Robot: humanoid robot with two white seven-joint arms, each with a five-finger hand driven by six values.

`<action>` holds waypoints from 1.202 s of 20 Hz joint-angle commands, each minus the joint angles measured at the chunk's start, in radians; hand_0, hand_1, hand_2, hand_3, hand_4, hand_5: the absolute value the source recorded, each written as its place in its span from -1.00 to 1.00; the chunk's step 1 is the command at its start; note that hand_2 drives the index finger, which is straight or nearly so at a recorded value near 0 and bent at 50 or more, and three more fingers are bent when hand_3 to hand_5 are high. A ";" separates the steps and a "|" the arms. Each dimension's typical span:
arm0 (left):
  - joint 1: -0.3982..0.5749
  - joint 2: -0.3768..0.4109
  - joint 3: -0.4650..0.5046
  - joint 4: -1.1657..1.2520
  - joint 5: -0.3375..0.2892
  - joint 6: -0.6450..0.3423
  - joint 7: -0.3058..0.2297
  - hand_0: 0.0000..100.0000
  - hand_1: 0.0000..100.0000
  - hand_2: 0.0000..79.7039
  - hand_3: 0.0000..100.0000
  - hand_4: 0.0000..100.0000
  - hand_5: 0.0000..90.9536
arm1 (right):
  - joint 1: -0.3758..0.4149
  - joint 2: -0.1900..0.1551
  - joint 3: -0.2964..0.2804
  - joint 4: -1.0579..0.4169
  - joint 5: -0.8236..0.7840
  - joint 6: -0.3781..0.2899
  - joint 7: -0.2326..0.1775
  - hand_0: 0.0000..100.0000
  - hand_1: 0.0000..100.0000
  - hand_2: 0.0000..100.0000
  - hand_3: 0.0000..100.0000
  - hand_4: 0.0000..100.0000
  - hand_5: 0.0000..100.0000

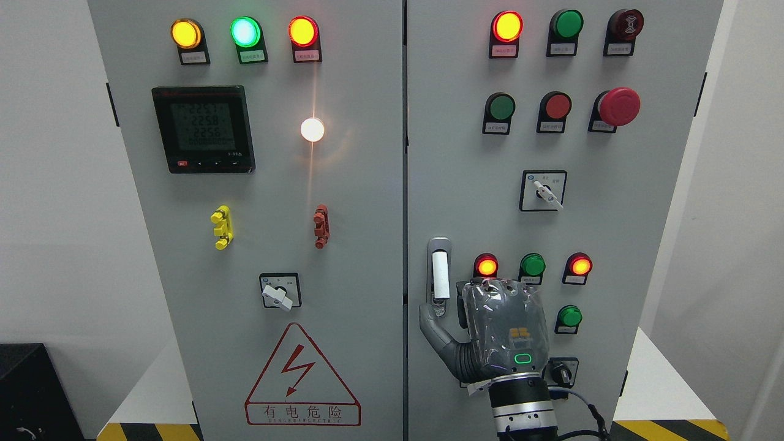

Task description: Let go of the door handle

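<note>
Right robot hand (490, 331) sits low against the right cabinet door (612, 202), its thumb (432, 327) touching the base of the upright door handle (440, 272), fingers loose, gripping nothing, apparently letting go.

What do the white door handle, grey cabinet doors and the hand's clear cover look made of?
White door handle: likely plastic grip, matte, in a shiny metal-looking surround.
Grey cabinet doors: probably painted sheet metal, smooth, even satin coat.
Clear cover on the right hand: thin plastic film, judging by its wrinkles and glints.

Two cabinet doors (343, 245), one robot hand (490, 334)
</note>
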 commanded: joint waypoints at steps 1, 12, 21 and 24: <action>-0.026 0.000 0.000 0.029 0.000 0.000 0.001 -0.76 0.11 -1.00 -1.00 -1.00 -1.00 | -0.021 0.000 -0.006 0.027 0.000 0.001 0.000 -0.30 -0.40 0.85 1.00 1.00 1.00; -0.026 0.000 0.000 0.029 0.000 0.000 0.001 -0.76 0.11 -1.00 -1.00 -1.00 -1.00 | -0.034 0.000 -0.008 0.048 0.000 0.001 0.000 -0.31 -0.37 0.85 1.00 1.00 1.00; -0.026 0.000 0.000 0.029 0.000 0.000 0.001 -0.76 0.11 -1.00 -1.00 -1.00 -1.00 | -0.034 0.000 -0.011 0.047 0.000 0.009 -0.003 -0.29 -0.30 0.85 1.00 1.00 1.00; -0.026 0.000 0.000 0.029 0.000 0.000 0.001 -0.76 0.11 -1.00 -1.00 -1.00 -1.00 | -0.036 0.000 -0.014 0.045 -0.002 0.009 -0.001 -0.27 -0.30 0.85 1.00 1.00 1.00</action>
